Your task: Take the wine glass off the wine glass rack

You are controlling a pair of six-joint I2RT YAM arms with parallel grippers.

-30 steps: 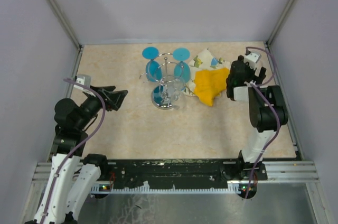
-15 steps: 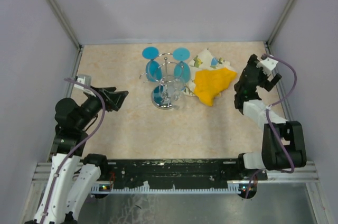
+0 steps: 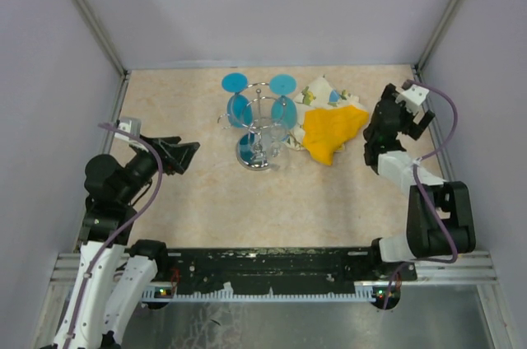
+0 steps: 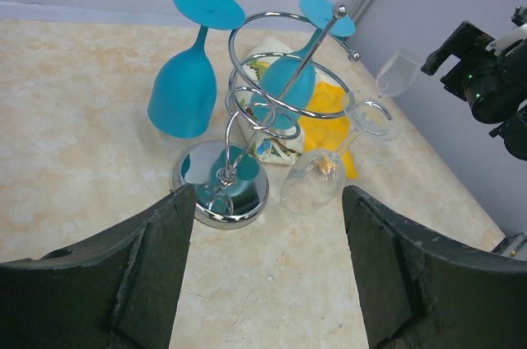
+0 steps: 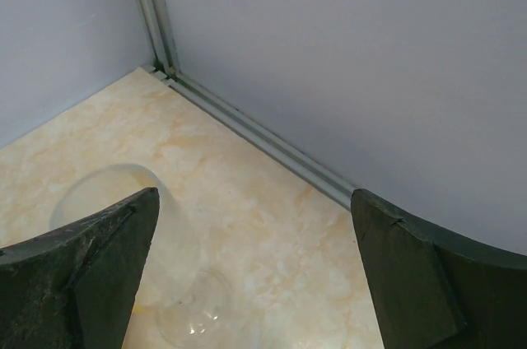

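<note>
rack (image 4: 222, 183): I see it upright mid-table (image 3: 206, 193), with its chrome base flat on the top.
blue glasses (image 4: 183, 94): two, hung bowl-down on the far loops.
hung glass (image 4: 315, 178): clear, tilted, with its foot caught in a near-right loop and its bowl low beside the base.
loose glass (image 4: 398, 72): clear, off the rack, on the table toward the far right corner, well apart from the rack. Whether it stands or lies I cannot tell.
left gripper (image 4: 265, 193): jaws spread wide and empty, facing the rack from the left, apart from it.
right gripper (image 5: 254, 201): jaws spread wide, with the loose glass low between them, nearer one finger. I cannot tell whether they touch it.
yellow cloth (image 3: 329, 131): crumpled, just right of the rack.
white cloth (image 3: 321, 90): printed, behind the yellow cloth.
</note>
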